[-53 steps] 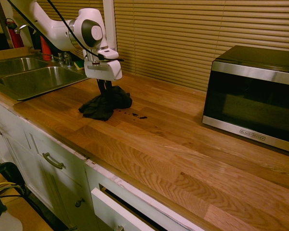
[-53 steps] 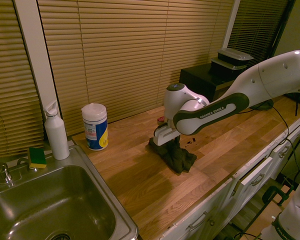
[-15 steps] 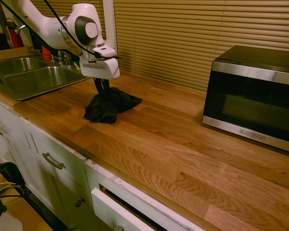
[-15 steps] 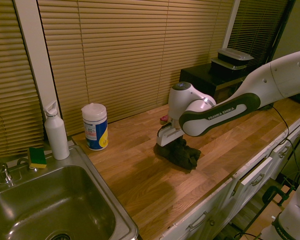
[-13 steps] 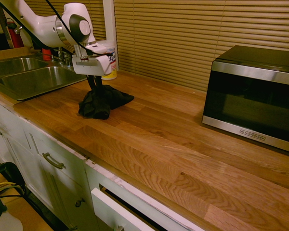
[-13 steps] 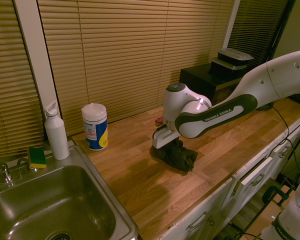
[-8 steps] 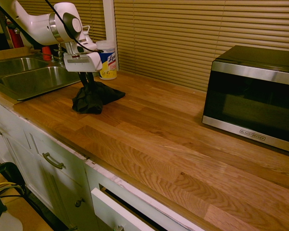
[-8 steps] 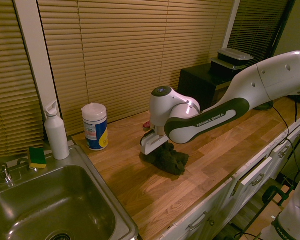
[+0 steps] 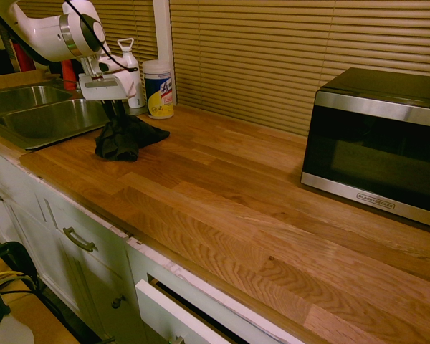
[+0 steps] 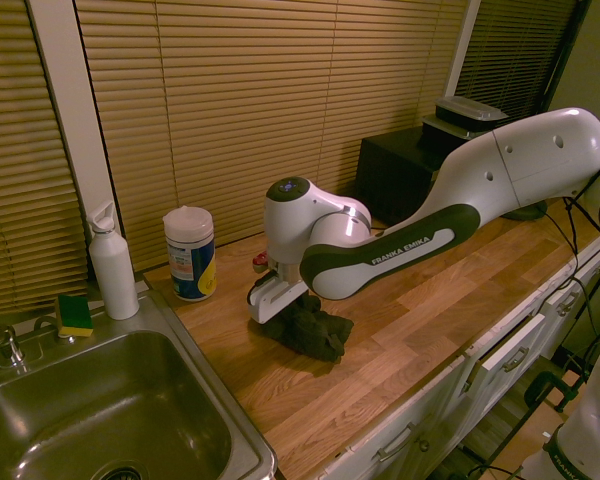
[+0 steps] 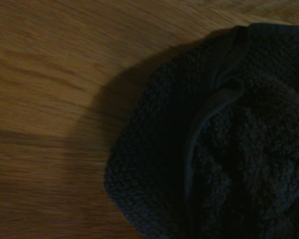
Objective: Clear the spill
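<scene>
Two opposed high wide views sharing the wooden counter [image 9: 222, 193], wrist camera close above cloth [image 11: 224, 159].

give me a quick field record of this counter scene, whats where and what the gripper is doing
surface: wooden countertop
gripper: shut on the dark rag, pointing down
dark rag: bunched on the counter near the sink, held from above
spill: no dark specks visible on the wood in any view
sink: steel, beside the rag
wipes canister: upright by the blinds
white bottle: upright beside the canister
sponge: at the sink's back edge
microwave: far end of the counter
</scene>
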Tool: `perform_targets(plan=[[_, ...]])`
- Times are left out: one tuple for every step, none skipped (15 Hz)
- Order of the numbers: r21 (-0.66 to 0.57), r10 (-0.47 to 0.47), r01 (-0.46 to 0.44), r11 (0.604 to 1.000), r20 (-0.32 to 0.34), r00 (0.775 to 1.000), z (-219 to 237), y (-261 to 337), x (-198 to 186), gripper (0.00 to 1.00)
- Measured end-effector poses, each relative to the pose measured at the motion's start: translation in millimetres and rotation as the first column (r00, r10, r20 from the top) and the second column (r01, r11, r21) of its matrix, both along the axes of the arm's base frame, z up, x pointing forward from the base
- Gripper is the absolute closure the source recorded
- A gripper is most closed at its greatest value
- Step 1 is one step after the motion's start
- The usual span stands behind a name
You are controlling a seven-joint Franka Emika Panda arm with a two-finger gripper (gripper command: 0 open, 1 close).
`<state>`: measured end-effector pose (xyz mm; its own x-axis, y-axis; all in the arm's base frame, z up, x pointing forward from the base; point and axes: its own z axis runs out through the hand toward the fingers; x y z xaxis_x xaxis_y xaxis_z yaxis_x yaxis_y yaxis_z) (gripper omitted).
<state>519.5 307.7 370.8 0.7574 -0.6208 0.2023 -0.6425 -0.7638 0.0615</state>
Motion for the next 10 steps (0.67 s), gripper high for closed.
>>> perform_targets(plan=[[-0.002,0.005,-0.005,1.000,0.002,1.000,3.4,7.1,-1.8,1.00],[-0.004,0.008,-0.008,1.000,0.004,1.000,6.6,13.6,-3.6,0.00],[-0.005,0.006,-0.006,1.000,0.008,1.000,9.8,20.5,-5.6,0.00],[-0.006,0.005,-0.005,1.000,0.008,1.000,12.2,26.4,-7.4,0.00],[-0.006,0.007,-0.007,1.000,0.009,1.000,14.5,31.0,-8.5,0.00],[-0.006,0.010,-0.010,1.000,0.011,1.000,15.7,34.6,-10.2,0.00],[-0.007,0.012,-0.012,1.000,0.011,1.000,16.1,35.8,-10.8,0.00],[-0.008,0.012,-0.012,1.000,0.012,1.000,16.4,35.9,-10.8,0.00],[-0.009,0.012,-0.012,1.000,0.012,1.000,16.9,35.9,-10.5,0.00],[-0.008,0.011,-0.011,1.000,0.013,1.000,18.3,36.1,-9.8,0.00]])
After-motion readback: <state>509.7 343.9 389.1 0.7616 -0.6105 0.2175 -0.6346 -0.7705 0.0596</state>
